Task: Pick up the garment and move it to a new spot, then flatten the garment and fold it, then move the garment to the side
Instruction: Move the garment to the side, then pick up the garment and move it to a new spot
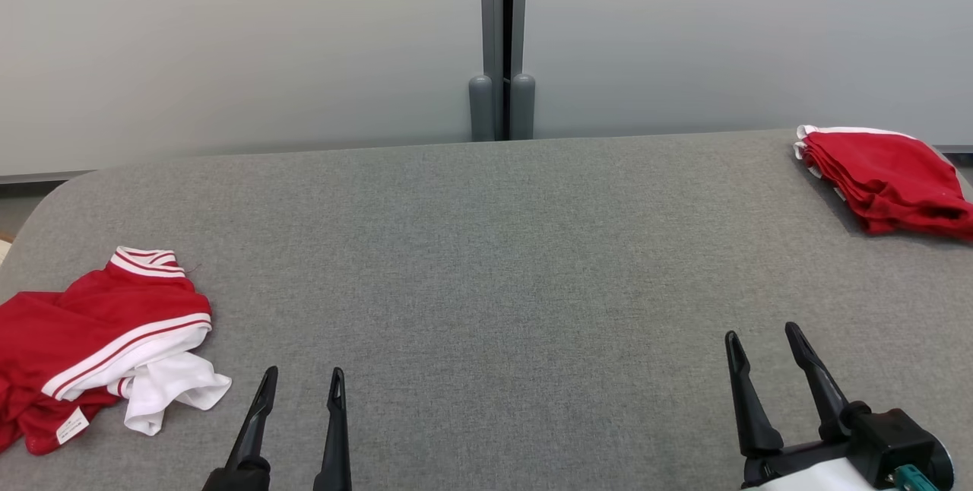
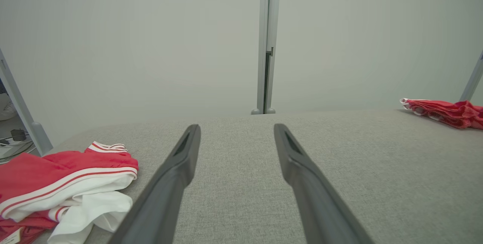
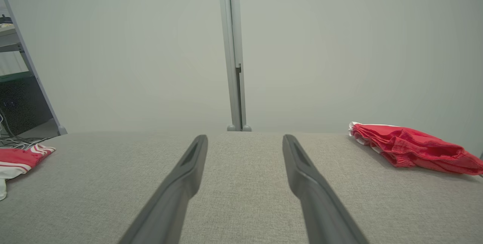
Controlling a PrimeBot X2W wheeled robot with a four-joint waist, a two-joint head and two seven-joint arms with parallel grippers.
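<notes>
The grey fabric-covered counter (image 1: pixel 486 263) carries two red pieces set well apart. At its near left edge lies the crumpled garment (image 1: pixel 99 339), red with white bands and a white part spilling out toward the middle, a small label (image 1: pixel 72 425) showing at its near hem. At the far right corner sits a folded garment (image 1: pixel 885 179), stacked in neat layers with a white edge. Whether the crumpled piece is a shirt or shorts is hard to tell from its bunched state. The left claw (image 1: pixel 303 371) hangs low over the counter just to the right of the crumpled garment, its two dark fingers spread apart with nothing between them. The right claw (image 1: pixel 762 331) hovers over bare counter on the right side, likewise spread and empty. Behind the counter stand pale panels joined by a grey post (image 1: pixel 502 96). Judging by this layout, the work is at its opening step: the crumpled garment is not yet picked up, and the folded one looks like a finished piece set aside. The next move likely calls for the left claw to swing leftward and down onto a raised fold of the red cloth, closing on enough fabric to lift it, then carrying it toward the bare middle of the counter, where both claws would have room to spread it flat.
</notes>
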